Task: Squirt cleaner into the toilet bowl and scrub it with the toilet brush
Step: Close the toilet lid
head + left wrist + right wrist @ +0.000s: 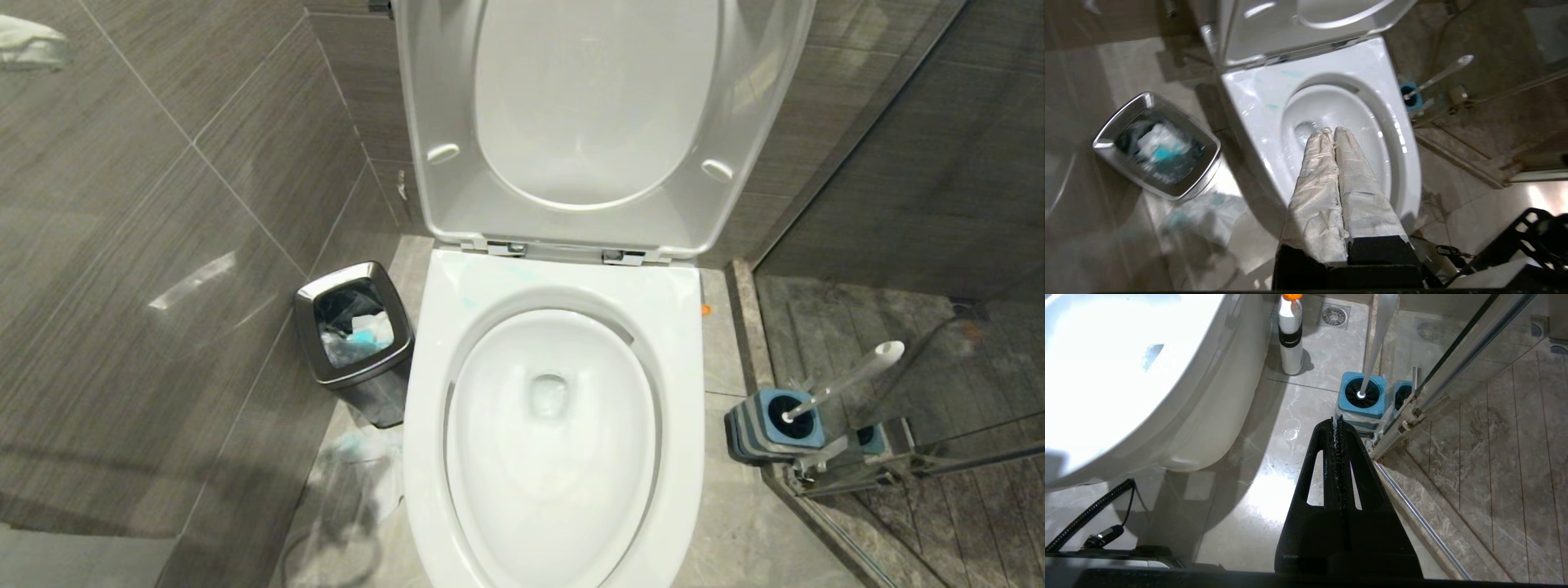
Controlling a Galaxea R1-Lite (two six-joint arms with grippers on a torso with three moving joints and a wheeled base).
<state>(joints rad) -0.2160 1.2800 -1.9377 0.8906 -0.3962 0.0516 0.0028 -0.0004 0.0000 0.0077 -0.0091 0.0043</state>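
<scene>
The glossy white ceramic oval of the toilet bowl [555,441] is seen with its long axis running twelve to six o'clock, seat and lid raised. The toilet brush [849,377], a slim white plastic handle, is seated in its squarish blue-topped holder [775,425] at the bowl's three o'clock, its rounded tip leaned toward two o'clock. The left gripper [1333,131], jaws wrapped in crinkled white film and pressed together, is held up to the left of the bowl; the right gripper [1337,424], black, jaws together, is held well short of the holder.

Overhead light glares off the toilet bowl [1106,375], blown white in the right wrist view; the steel bin [1155,147] is motion-blurred.
</scene>
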